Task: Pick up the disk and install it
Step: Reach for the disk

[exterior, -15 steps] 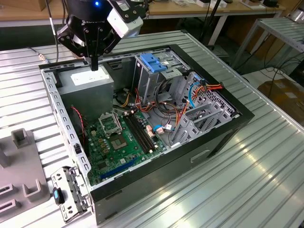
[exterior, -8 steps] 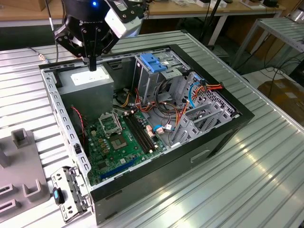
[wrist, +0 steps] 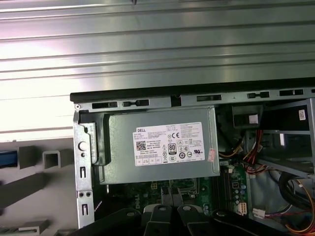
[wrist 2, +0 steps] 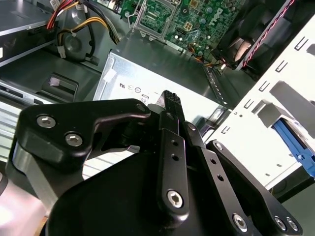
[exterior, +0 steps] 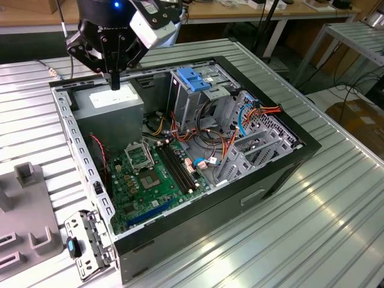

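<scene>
My gripper (exterior: 115, 83) hangs over the grey power supply (exterior: 111, 105) in the back corner of the open computer case (exterior: 180, 150), on the exterior view's left. Its black fingers are pressed together with nothing between them, as the second wrist view (wrist 2: 170, 101) and the first wrist view (wrist: 171, 196) also show. A blue plastic edge (wrist 2: 291, 143) lies beyond the case's pale rear wall. I cannot tell whether it belongs to the disk. The grey drive cage (exterior: 192, 99) with its blue latch piece (exterior: 193, 79) stands at the back of the case.
The case lies open on a ribbed metal table (exterior: 312, 228). Inside are the green motherboard (exterior: 150, 174) and bundles of coloured cables (exterior: 210, 153). A grey fixture with raised blocks (exterior: 27, 198) sits beside the case on the exterior view's left. A loose metal bracket (exterior: 84, 243) lies near it.
</scene>
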`<state>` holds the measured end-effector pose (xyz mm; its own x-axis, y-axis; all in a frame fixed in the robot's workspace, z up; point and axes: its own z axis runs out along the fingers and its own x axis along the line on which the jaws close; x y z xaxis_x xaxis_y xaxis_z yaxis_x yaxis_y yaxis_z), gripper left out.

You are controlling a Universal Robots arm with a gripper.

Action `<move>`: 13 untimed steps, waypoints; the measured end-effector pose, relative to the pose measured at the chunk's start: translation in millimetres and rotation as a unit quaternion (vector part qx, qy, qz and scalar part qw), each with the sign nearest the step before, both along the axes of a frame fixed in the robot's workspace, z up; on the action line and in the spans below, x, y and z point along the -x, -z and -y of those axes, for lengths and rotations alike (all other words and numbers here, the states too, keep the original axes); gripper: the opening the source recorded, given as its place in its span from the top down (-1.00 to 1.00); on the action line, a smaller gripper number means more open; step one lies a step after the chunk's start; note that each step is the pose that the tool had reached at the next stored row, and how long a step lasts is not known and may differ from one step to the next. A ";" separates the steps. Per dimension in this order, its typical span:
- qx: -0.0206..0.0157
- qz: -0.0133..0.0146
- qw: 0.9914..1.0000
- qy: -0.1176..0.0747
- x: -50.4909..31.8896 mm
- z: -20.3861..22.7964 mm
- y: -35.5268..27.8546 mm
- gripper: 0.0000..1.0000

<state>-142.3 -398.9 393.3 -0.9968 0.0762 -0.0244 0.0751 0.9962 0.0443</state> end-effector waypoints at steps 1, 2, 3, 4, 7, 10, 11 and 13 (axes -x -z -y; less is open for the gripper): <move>0.000 0.000 1.000 0.000 0.4 0.0 0.0 0.80; 0.000 0.000 1.000 0.000 0.7 0.0 0.0 0.80; 0.000 0.000 1.000 0.000 1.2 0.0 0.0 0.80; 0.000 0.000 1.000 0.000 1.4 0.0 0.0 0.80; 0.000 0.000 1.000 0.000 2.4 0.0 0.0 0.80; 0.000 0.000 1.000 0.000 3.6 0.0 0.0 0.80; 0.000 0.000 1.000 0.000 3.8 0.0 0.0 0.80; 0.000 0.000 1.000 0.000 4.6 0.0 0.0 0.80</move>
